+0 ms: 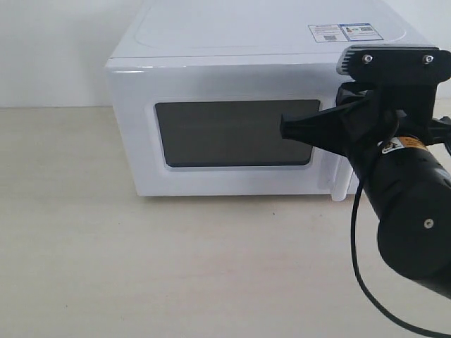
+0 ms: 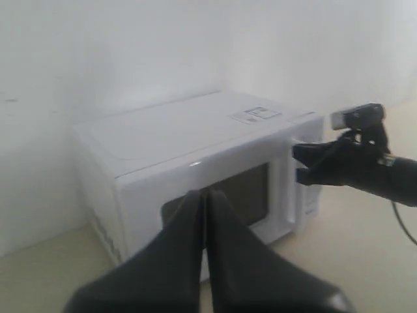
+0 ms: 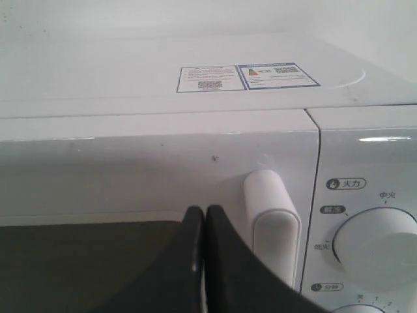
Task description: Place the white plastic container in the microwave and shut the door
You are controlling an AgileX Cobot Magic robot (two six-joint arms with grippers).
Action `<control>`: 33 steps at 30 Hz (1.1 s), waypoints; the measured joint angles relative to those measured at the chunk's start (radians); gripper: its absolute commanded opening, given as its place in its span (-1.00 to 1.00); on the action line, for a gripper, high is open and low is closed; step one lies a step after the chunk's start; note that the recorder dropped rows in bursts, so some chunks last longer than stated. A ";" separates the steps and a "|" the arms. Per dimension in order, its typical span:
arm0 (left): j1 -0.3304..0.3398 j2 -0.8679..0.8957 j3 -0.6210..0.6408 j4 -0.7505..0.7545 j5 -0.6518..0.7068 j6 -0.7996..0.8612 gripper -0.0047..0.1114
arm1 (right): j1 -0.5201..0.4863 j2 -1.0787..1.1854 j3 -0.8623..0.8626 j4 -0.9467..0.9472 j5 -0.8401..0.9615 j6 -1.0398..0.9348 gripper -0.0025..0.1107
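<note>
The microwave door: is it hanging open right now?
No, the door sits flush against the front of the microwave, with no gap showing along its edges.

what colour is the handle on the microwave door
The handle is plain white, matching the door. It shows best in the right wrist view.

The right arm reaches in level, the right gripper with its fingers pressed together. The left gripper is closed tight too.
</note>
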 measured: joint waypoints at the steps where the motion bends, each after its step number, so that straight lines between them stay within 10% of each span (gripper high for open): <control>1: 0.030 -0.041 0.025 0.014 0.000 -0.022 -0.85 | 0.000 0.000 0.000 0.000 0.000 0.000 -0.96; 13: 0.352 -0.191 0.320 0.035 -0.189 -0.201 -0.85 | 0.000 0.000 0.001 0.002 0.000 0.000 -0.96; 20: 0.312 -0.193 0.577 0.065 -0.416 -0.095 -0.85 | 0.000 0.000 0.001 0.002 -0.002 0.000 -0.96; 33: 0.234 -0.193 0.695 0.103 -0.378 -0.134 -0.85 | 0.000 0.000 0.001 0.002 -0.002 0.000 -0.96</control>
